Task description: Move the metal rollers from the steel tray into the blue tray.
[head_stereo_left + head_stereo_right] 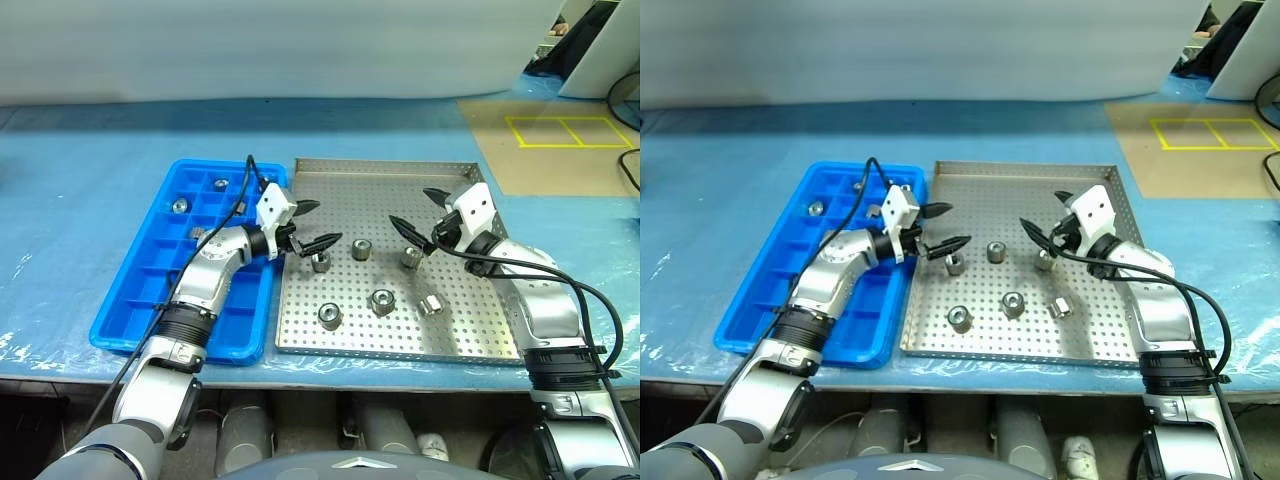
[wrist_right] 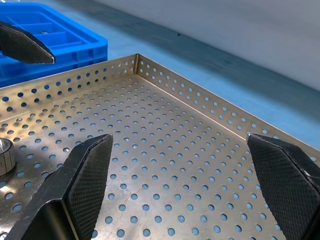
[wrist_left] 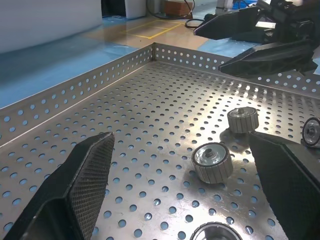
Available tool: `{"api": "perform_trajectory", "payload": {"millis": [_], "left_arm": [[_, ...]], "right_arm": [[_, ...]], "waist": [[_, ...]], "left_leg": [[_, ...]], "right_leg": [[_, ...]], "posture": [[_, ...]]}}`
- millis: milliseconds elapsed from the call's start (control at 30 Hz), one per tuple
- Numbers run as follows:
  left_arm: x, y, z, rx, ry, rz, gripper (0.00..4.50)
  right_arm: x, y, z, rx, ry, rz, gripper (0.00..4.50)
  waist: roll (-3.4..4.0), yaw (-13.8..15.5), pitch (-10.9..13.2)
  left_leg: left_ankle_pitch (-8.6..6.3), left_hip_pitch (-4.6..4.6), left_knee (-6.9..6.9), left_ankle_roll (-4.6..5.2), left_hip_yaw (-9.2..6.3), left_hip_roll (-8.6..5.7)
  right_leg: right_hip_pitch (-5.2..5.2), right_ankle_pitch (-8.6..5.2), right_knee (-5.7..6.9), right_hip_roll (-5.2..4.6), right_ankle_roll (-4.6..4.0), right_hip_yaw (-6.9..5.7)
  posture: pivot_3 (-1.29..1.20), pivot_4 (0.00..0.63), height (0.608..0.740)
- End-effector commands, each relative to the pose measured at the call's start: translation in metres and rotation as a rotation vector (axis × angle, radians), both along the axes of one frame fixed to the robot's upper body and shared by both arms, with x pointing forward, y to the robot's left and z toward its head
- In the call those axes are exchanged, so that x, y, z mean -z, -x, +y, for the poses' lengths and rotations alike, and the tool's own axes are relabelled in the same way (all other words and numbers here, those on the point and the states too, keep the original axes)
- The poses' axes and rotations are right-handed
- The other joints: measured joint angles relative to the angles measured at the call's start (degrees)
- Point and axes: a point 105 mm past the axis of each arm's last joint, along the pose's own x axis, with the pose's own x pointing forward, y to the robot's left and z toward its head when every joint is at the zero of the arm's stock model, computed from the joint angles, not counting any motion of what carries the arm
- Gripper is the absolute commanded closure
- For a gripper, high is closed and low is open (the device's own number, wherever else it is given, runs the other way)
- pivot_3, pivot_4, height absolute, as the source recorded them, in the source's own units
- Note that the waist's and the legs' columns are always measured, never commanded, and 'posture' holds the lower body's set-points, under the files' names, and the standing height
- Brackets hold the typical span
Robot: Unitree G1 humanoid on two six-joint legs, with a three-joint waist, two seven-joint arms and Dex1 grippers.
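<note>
Steel tray (image 1: 455, 335) holds six metal rollers (image 1: 383, 300); both grippers' fingers spread wide, holding nothing

Silver arms — black cables, black fingers (image 1: 325, 243)

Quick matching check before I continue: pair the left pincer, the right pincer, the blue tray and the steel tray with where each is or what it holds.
Things:
1. left pincer
2. right pincer
3. blue tray
4. steel tray

States:
A. holds six metal rollers
B. holds a few rollers in its far compartments
C. open, above the steel tray's left edge
D. open, above the steel tray's right part

Pairs: 1-C, 2-D, 3-B, 4-A
</note>
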Motion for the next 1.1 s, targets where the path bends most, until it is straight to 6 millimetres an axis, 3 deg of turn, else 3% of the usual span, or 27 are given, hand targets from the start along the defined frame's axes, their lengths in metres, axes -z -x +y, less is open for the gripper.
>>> {"api": "perform_trajectory", "payload": {"millis": [33,400,867,967,1100], "left_arm": [[-0.015,0.001,-0.003,0.027,-0.009,-0.056,0.02],[-0.014,0.003,-0.002,0.058,-0.072,-0.048,0.02],[-0.005,0.004,-0.015,0.245,-0.420,0.077,0.02],[0.002,0.000,-0.018,0.252,-0.489,0.079,0.02],[0.031,0.000,-0.016,0.280,-0.672,0.034,0.02]], "right_arm": [[-0.012,0.001,-0.002,0.007,-0.008,-0.051,0.06],[-0.008,0.000,-0.002,0.032,0.016,-0.061,0.06],[0.000,0.002,-0.003,0.061,-0.002,-0.027,0.06],[0.002,0.004,-0.003,0.067,-0.002,-0.025,0.06],[0.001,0.005,-0.003,0.077,-0.006,-0.029,0.06]], "waist": [[0.00,0.0,0.0],[0.00,0.0,0.0],[0.06,-0.1,0.0],[0.07,-0.1,0.0],[0.10,-0.2,0.0]], "left_leg": [[0.00,0.00,0.00,0.00,0.00,0.00],[0.00,0.00,0.00,0.00,0.00,0.00],[0.02,0.05,0.01,-0.02,0.01,-0.01],[0.02,0.05,0.01,-0.02,0.01,-0.01],[0.02,0.05,0.01,-0.02,0.01,-0.02]], "right_leg": [[0.00,0.00,0.00,0.00,0.00,0.00],[0.00,0.00,0.03,0.00,0.00,0.00],[0.00,0.00,0.08,0.00,0.00,0.03],[0.00,0.00,0.09,0.00,0.00,0.03],[0.01,0.00,0.06,0.00,0.00,0.03]], "posture": [[-0.27,0.150,0.740],[-0.28,0.150,0.740],[-0.31,0.150,0.740],[-0.32,0.150,0.740],[-0.34,0.150,0.740]]}}
